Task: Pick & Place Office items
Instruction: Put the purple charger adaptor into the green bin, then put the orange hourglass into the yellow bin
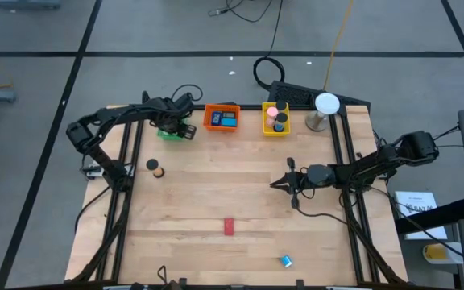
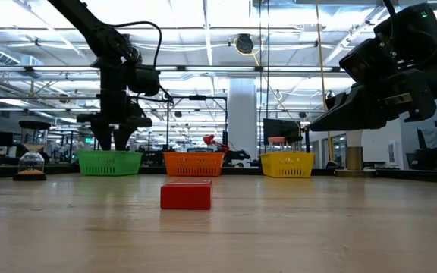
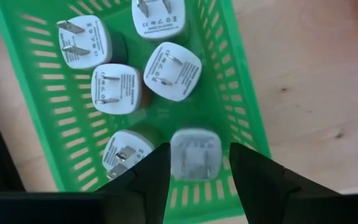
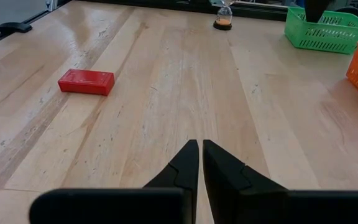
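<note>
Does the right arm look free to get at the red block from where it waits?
Probably yes. The red block lies alone on bare wood, and nothing stands between it and the shut right gripper. The left gripper is away over the green tray.

Pale wooden table top point(image 4: 166, 93): planked, smooth, slight sheen. Slotted green plastic tray point(image 3: 241, 106) holds white plastic plug adapters point(image 3: 173, 71), matt, with bare metal prongs. Red rectangular block point(image 4: 86, 81): smooth, semi-gloss.

Bright, even overhead light from ceiling strip lamps point(image 2: 203, 30). Soft sheen on the pale worktop point(image 4: 166, 74); shadows faint. Low view: near worktop blurred, arms dark against the glare. Wrist views sharp.
</note>
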`<state>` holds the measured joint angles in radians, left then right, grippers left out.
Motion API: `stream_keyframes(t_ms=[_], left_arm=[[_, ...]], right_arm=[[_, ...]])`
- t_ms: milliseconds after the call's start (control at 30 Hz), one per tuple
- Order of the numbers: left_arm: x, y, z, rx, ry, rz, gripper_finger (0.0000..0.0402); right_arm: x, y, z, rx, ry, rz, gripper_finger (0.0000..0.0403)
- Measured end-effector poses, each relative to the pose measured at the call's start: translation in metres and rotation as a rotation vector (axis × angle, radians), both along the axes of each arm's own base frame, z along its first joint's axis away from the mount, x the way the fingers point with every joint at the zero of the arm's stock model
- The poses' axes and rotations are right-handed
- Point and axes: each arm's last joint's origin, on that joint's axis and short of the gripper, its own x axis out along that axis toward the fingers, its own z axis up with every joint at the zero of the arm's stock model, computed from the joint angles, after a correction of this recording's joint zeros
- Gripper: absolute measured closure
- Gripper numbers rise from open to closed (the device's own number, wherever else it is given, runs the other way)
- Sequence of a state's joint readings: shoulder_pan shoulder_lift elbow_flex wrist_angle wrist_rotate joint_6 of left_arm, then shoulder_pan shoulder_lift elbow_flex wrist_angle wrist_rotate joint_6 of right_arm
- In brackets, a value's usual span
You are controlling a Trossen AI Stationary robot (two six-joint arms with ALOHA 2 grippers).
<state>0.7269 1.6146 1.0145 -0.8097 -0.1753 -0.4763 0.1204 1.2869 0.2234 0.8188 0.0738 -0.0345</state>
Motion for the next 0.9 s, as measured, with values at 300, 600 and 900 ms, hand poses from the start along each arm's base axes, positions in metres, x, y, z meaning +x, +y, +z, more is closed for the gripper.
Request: stream_keyframes(t_ms=[300, 600, 900], left_arm=[[0.0, 0.0, 0.0, 0.003, 0.012, -0.021, 0.0242], [-0.008, -0.011, 0.033, 0.086, -0.057, -0.091, 0.0241], [-0.008, -0.069, 0.086, 0.287, -0.127, -0.318, 0.0265]], right_arm=[[0.0, 0.0, 0.0, 0.0, 0.0, 0.0, 0.0385], [0.0, 0.0, 0.0, -0.006, 0.0, 0.001, 0.0385], [0.0, 0.0, 0.001, -0.004, -0.01, -0.002, 0.0385]])
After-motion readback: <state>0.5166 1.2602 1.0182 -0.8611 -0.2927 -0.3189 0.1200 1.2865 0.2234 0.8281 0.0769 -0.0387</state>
